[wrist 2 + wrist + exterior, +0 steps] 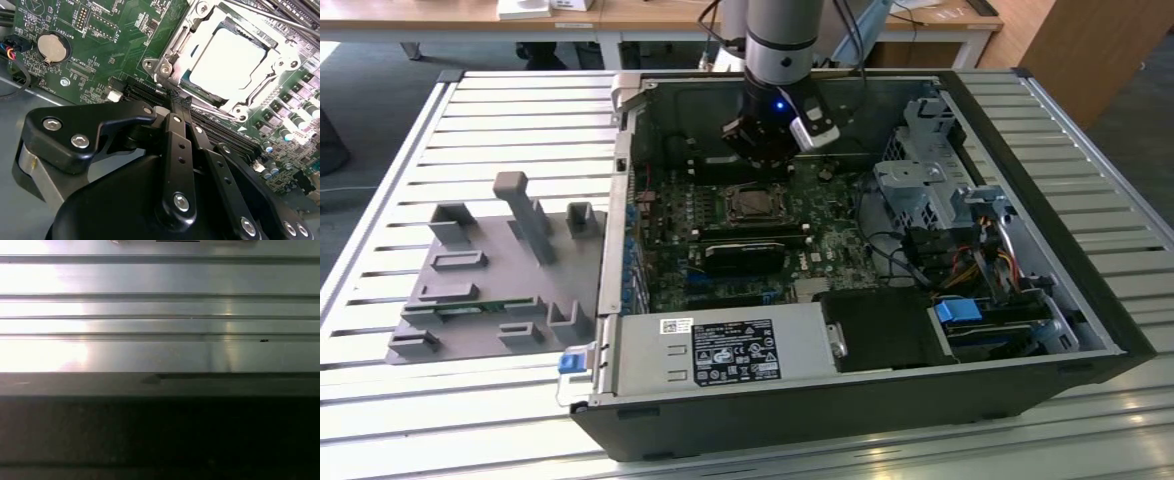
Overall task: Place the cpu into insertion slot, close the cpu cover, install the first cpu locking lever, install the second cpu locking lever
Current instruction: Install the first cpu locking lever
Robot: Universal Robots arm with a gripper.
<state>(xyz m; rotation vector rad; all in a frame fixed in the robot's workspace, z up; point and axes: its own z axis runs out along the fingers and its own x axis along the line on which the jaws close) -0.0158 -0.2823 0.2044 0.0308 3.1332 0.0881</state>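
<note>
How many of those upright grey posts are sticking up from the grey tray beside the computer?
1: the tall grey post mid-tray; others may be hidden.

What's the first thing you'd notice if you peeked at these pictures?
The big black open computer case on the slatted metal table, with the robot's dark gripper reaching inside. In the second wrist view, the small square grey-tan cpu sits in its socket, framed by the thin silver metal cpu cover, with the gripper close beside it.
</note>
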